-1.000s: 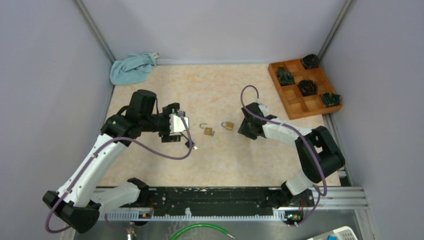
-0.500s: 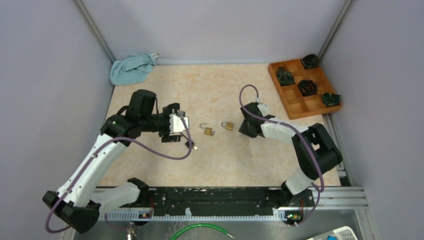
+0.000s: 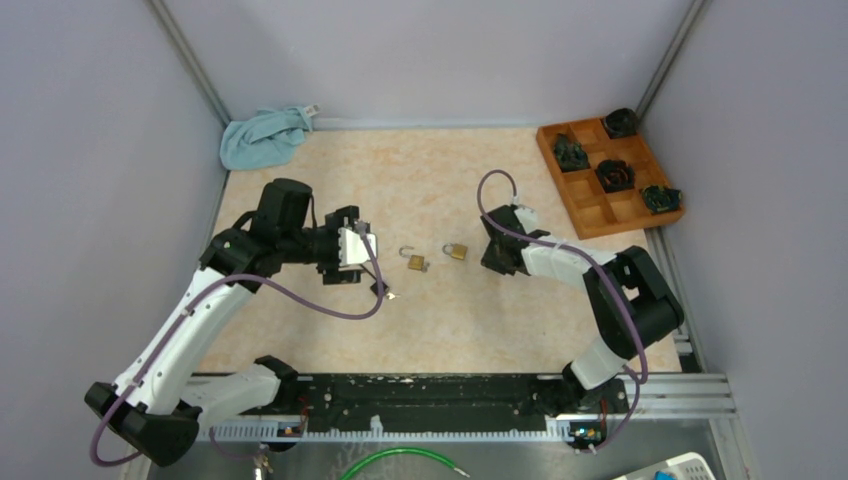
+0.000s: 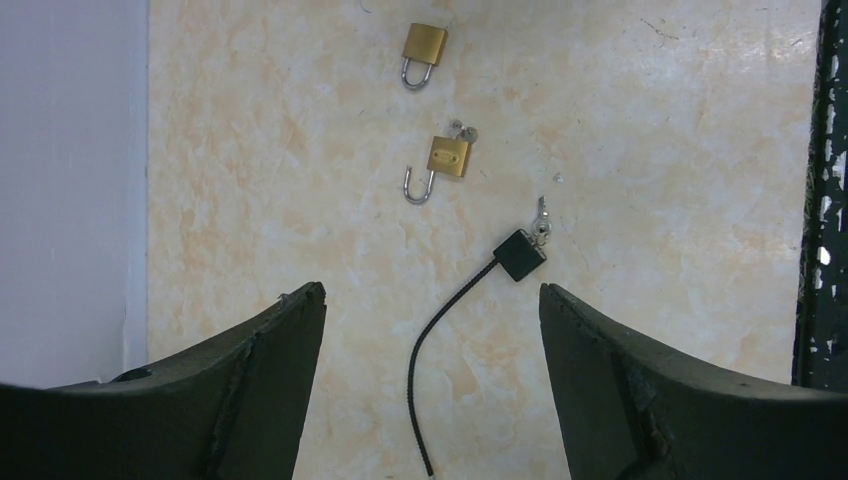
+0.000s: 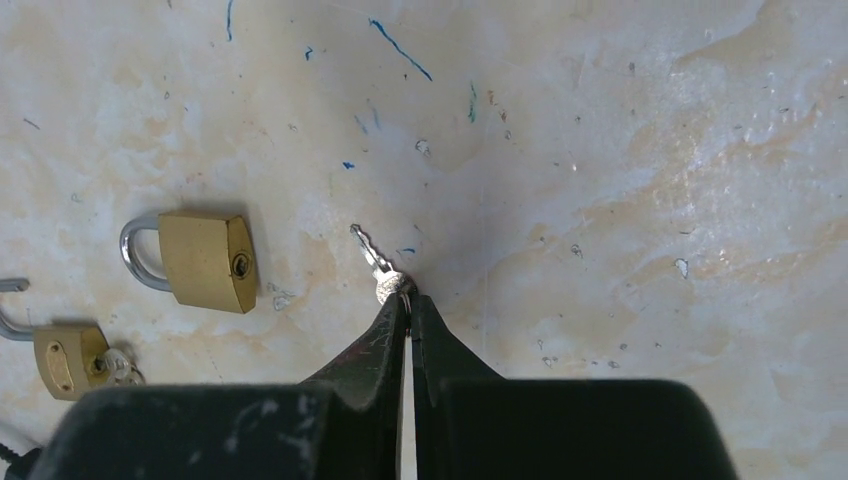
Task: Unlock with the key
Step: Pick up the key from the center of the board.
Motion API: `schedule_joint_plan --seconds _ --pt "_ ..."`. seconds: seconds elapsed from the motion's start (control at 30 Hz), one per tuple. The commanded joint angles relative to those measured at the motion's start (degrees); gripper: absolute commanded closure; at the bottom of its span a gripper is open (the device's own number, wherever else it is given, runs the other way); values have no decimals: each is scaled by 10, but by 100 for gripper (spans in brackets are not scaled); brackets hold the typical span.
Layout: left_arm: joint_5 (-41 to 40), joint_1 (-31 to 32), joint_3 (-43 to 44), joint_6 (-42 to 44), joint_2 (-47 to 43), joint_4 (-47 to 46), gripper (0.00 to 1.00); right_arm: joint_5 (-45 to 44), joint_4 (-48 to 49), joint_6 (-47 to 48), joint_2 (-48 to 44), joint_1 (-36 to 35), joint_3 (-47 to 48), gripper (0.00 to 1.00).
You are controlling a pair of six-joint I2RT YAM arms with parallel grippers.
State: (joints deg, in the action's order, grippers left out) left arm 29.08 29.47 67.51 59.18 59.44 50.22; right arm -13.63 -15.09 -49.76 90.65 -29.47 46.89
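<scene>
A closed brass padlock (image 5: 205,260) lies on the table, its keyhole facing right. My right gripper (image 5: 408,300) is shut on the head of a small silver key (image 5: 370,250). The key's blade points up-left and stops short of the padlock. From above, this padlock (image 3: 456,251) lies just left of the right gripper (image 3: 490,255). Left of it is a second brass padlock (image 4: 448,157), shackle open and a key in its keyhole. My left gripper (image 4: 430,300) hangs open above a black cable lock (image 4: 519,254) and holds nothing.
A wooden tray (image 3: 585,205) with dark objects in its compartments stands at the back right. A blue cloth (image 3: 262,137) lies in the back left corner. Grey walls enclose the table on three sides. The black rail (image 3: 430,390) runs along the near edge.
My right gripper has gone from partly open to shut, closing on the key's head. It has also shifted slightly. The left arm has not moved.
</scene>
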Motion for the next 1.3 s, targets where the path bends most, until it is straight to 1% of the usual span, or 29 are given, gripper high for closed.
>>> schedule_joint_plan --seconds 0.0,0.07,0.17,0.23,0.3,0.4,0.43,0.57,0.7,0.8,0.87,1.0,1.07,1.17,1.27 --pt "31 -2 17 6 -11 21 17 -20 -6 28 -2 3 -3 100" --pt "41 -2 12 7 -20 19 16 -8 4 58 -12 3 4 100" --pt "63 -2 -8 -13 -38 -6 16 67 38 140 -41 3 20 100" --pt "91 -2 -33 -73 -57 -49 16 149 53 195 -70 2 29 100" --pt "121 -2 -72 -175 -96 -127 15 192 72 238 -113 -10 29 100" --pt "150 -3 -148 -305 -148 -250 14 206 88 301 -189 -50 30 100" --pt "158 -2 -167 -333 -157 -278 14 212 88 320 -210 -64 33 100" --pt "183 -3 -196 -424 -153 -327 14 237 83 368 -289 -111 43 100" --pt "218 -2 -212 -473 -154 -372 15 228 57 405 -339 -157 59 100" --pt "219 -3 -227 -506 -157 -408 16 211 13 446 -346 -193 95 100" --pt "226 -2 -232 -532 -155 -426 18 184 -13 475 -347 -224 120 100" --pt "256 -3 -232 -601 -143 -462 29 117 -40 539 -349 -301 155 100" --pt "279 -3 -230 -622 -138 -474 34 75 -51 566 -347 -340 167 100" --pt "304 -3 -227 -621 -136 -472 40 24 -74 596 -337 -386 186 100" --pt "337 -3 -220 -583 -131 -437 44 -16 -95 619 -327 -426 208 100"
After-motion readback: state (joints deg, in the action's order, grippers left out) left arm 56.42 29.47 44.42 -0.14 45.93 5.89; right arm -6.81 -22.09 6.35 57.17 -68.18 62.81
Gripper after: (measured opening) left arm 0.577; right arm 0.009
